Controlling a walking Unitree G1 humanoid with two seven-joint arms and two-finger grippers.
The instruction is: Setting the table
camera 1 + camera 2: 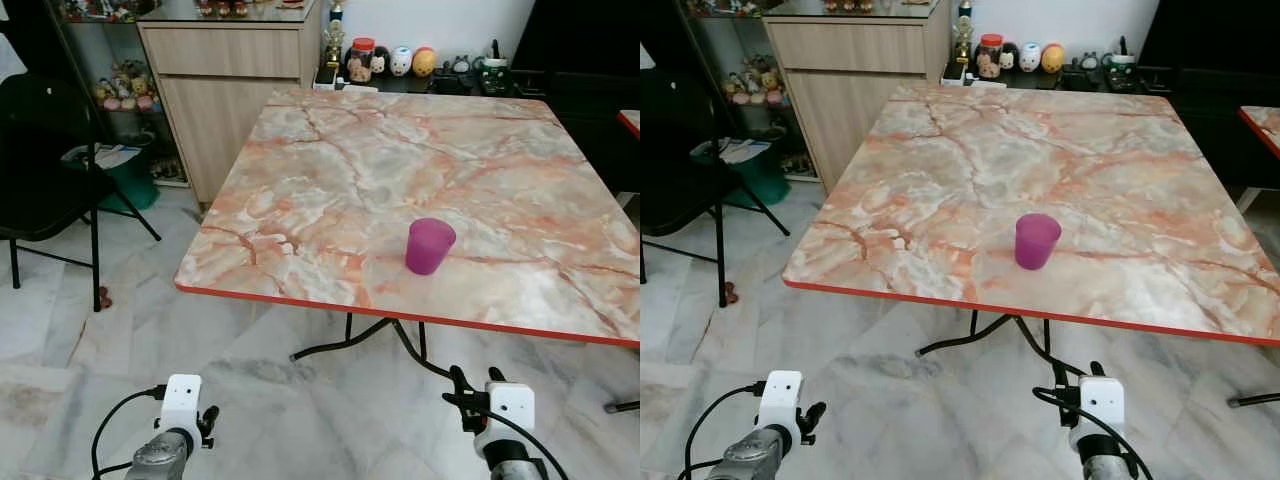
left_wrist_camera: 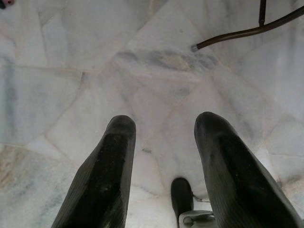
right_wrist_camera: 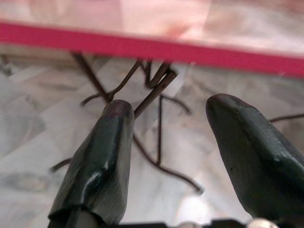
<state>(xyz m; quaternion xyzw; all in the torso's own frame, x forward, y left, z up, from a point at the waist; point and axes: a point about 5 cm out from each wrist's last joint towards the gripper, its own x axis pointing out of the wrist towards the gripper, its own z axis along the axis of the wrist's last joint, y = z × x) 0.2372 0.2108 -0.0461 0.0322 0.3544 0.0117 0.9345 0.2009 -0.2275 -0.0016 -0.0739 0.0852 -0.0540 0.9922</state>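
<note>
Purple cup (image 1: 430, 246) on marble table (image 1: 330, 190); both grippers' jaws apart over marble floor (image 1: 250, 400).

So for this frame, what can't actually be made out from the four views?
- Inside of the purple cup: it is too small and shaded in the eye views to make out any contents.
- Table: right side cut off by the eye views' edge; in the right wrist view its red edge is blurred.
- Figurines behind the table: too small to identify.
- Left gripper and right gripper: open, holding nothing; arms are cut off at the eye views' bottom edge.
</note>
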